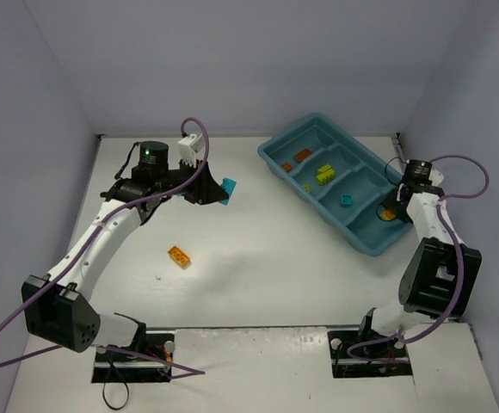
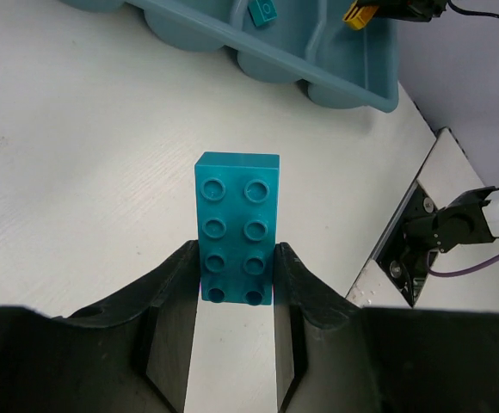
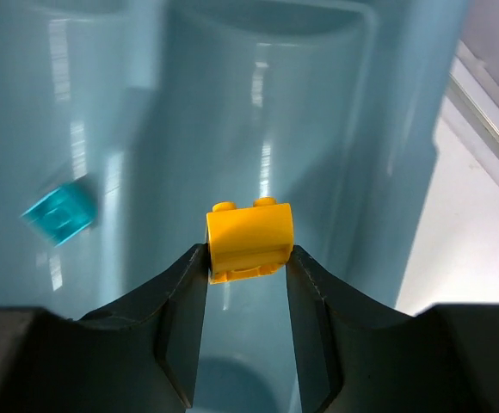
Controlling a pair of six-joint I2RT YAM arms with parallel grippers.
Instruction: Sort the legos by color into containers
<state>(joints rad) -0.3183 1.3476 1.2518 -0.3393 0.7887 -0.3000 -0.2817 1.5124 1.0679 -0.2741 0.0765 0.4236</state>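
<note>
From above, you are mid-delivery on both sides. The left gripper (image 1: 219,191), well to the left of the tray (image 1: 271,160), is closed on a cyan brick (image 1: 229,187). The right gripper (image 1: 394,209) hangs over the tray's nearest end compartment with a yellow brick (image 1: 389,213). The compartments beyond that one hold, in turn, a small cyan brick (image 1: 345,200), a lime brick (image 1: 324,174) and a brown-orange brick (image 1: 302,156). A loose yellow-orange brick (image 1: 179,255) lies on the bench (image 1: 258,275), farther left of the tray than the left gripper. In the left wrist view, the cyan brick (image 2: 237,228) is pinched by its near end with its studs toward the camera, and its long axis runs straight out from the fingers toward the tray (image 2: 353,86). I judge your next move is to bring it toward the tray and hand it over to the right gripper. In the right wrist view, the right gripper (image 3: 248,258) clamps the yellow brick (image 3: 249,239) by its sides, studs pointing away, above the end compartment's floor. The brick is short, so its long axis is hard to tell. Here you likely need only spread the fingers, then take the cyan brick from the left gripper.
</note>
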